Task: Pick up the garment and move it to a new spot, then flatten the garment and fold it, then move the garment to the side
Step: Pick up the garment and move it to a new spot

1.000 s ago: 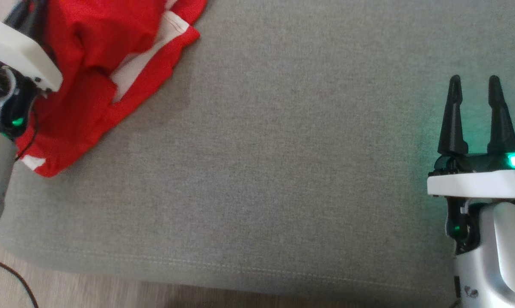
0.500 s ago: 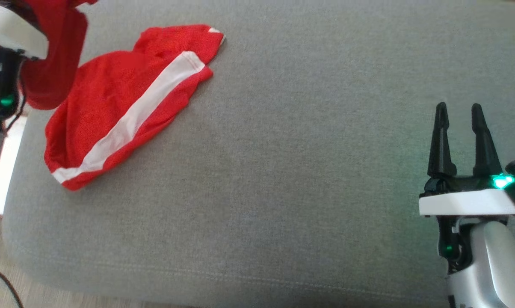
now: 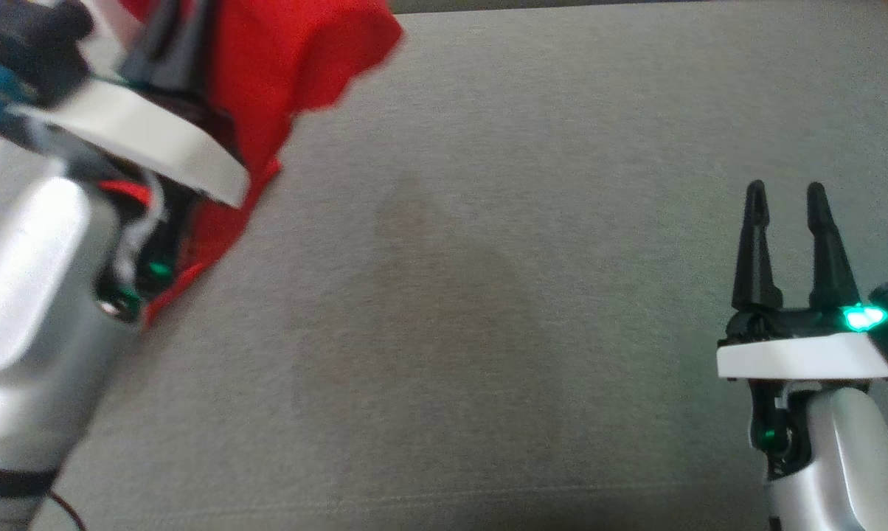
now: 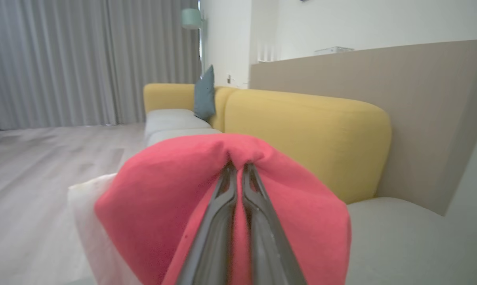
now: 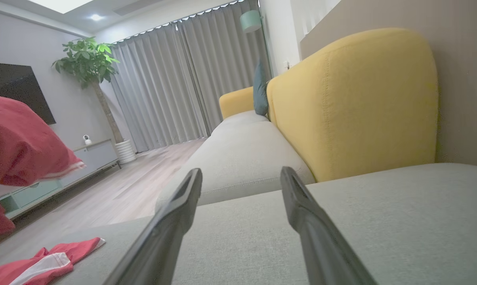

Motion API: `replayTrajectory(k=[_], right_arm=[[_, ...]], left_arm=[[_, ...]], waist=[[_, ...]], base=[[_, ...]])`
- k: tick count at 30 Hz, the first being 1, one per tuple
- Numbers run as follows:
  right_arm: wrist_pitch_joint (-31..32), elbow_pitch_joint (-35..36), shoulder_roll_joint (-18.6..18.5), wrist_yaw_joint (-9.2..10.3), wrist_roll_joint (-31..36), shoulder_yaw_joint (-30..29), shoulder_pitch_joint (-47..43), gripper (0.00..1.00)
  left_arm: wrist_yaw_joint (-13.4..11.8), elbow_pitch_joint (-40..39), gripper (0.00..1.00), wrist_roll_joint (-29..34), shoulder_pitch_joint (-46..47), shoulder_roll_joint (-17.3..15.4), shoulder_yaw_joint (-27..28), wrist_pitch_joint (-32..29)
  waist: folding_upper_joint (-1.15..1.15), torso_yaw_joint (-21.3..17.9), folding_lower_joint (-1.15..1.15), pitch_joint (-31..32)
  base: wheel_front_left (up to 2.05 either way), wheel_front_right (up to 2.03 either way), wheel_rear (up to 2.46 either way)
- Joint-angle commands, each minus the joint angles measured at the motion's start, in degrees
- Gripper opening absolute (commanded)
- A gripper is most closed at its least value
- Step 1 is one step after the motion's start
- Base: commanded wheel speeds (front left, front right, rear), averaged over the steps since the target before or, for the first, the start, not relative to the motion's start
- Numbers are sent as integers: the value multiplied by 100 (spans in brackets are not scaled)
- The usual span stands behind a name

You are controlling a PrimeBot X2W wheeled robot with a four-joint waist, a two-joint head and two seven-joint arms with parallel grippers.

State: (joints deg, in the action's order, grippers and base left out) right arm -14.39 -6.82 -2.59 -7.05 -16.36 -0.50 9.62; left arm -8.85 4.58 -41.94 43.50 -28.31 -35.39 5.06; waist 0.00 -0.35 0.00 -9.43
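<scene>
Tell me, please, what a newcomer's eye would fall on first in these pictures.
The bright red garment stands out first, bunched at the upper left of the head view and pinched between the shut fingers of the left gripper. Next comes the right gripper, open at the lower right over the grey cushion, and the yellow backrest in both wrist views.

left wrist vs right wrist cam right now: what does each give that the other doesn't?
Left wrist view: left gripper shut on a fold of the red garment, cloth draped over its tips.
Right wrist view: right gripper open and empty, a second red garment with a white stripe lying on the grey seat, a potted plant, a dark screen.
Both: yellow backrest, teal cushion, grey curtains.
</scene>
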Motion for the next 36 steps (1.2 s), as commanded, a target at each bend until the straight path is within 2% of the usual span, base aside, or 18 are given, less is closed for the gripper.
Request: replayTrajectory(k=[1,9,15,16,17,20,24,31,36], right_arm=[[-61,247,-29,-44,-32,162,120,100],[-61,647,-29,-44,-172,290,198,100],[-61,784,-29,-44,-310,189,217,100],[-61,792,-29,-44,-333,192,216,100],[-61,799,-29,-44,-349,191,214,100],[-61,819,-29,-44,-383,161,190,100],[-61,822,-29,-44,-365,46,141,100],[-61,747,-29,-44,-63,-51,100,100],[-61,625,-29,-44,200,-151,26,100]], left_arm=[[-39,-195,0,-8,209,-142,218,-26],[-163,15,0,78,-16,373,-198,50],[-181,653,1,113,107,931,-356,354],[-179,803,76,136,134,1004,-391,395],[-167,946,100,148,161,1075,-418,441],[-125,1324,100,216,228,1173,-445,618],[-73,1609,100,185,196,1165,-293,814],[-18,1673,100,257,-276,906,147,981],[41,1212,100,676,-974,826,594,991]], waist=[[0,-358,0,-42],[0,-1450,0,-426],[0,-1982,0,-660],[0,-2040,0,-680],[0,-2081,0,-693],[0,-2114,0,-703],[0,-1872,0,-685],[0,-1005,0,-481],[0,-290,0,-192]], base=[[0,0,0],[0,0,0],[0,0,0],[0,0,0],[0,0,0],[0,0,0],[0,0,0],[0,0,0],[0,0,0]])
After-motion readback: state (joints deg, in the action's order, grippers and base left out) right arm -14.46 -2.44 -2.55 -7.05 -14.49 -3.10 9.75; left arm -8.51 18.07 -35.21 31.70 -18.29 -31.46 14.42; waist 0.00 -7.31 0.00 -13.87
